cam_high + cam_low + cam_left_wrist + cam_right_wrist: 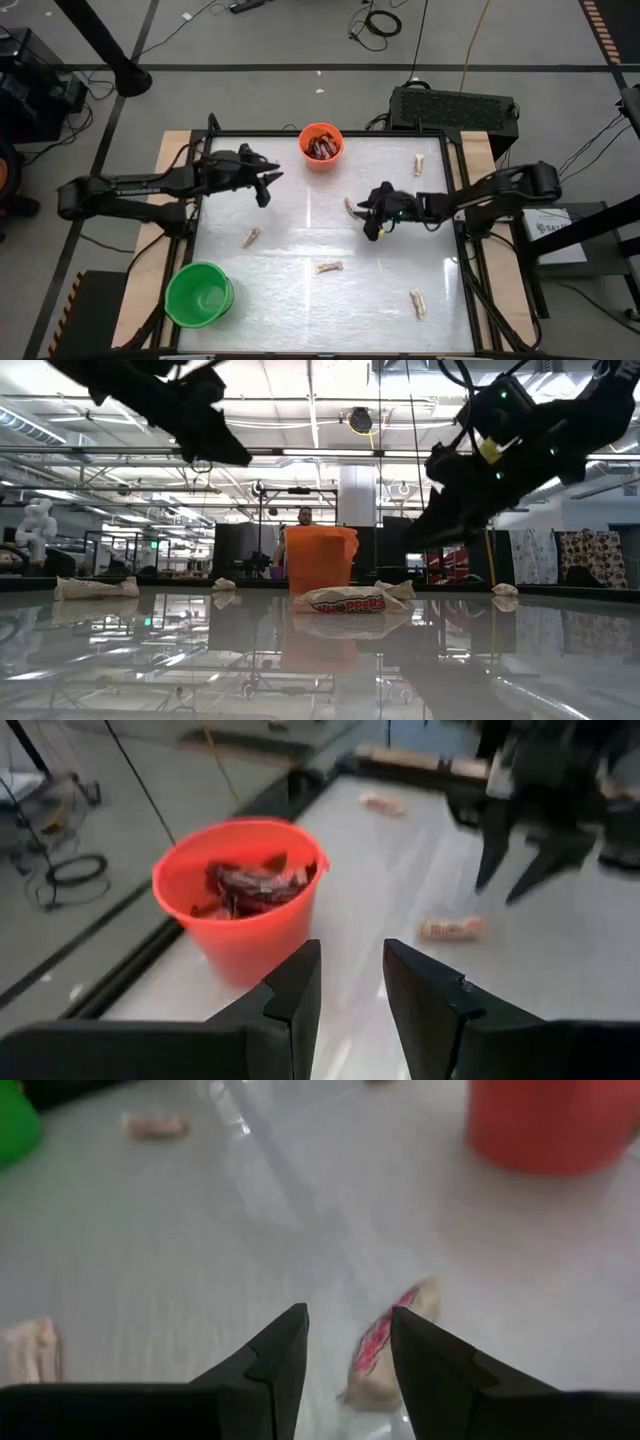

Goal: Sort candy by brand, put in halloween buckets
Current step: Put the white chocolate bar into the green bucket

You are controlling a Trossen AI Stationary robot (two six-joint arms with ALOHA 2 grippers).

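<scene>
The orange bucket [320,146] stands at the table's far edge with dark brown-red candy [250,885] inside. The green bucket [199,293] sits at the near left corner. Pale candies lie flat on the table [350,207], [329,267], [251,237], [417,303], [418,165]. My left gripper [350,975] is open and hangs in the air left of the orange bucket [240,895]. My right gripper [345,1342] is open and hovers just right of the centre pale candy [392,1348], which shows red lettering beside one finger.
A raised frame rims the glossy white table [300,300]. In the low view both arms hang above the surface, the left gripper [225,445] and the right gripper [430,525], with a pale candy [350,598] in front of the orange bucket [320,560]. A black box [452,105] sits beyond the far edge.
</scene>
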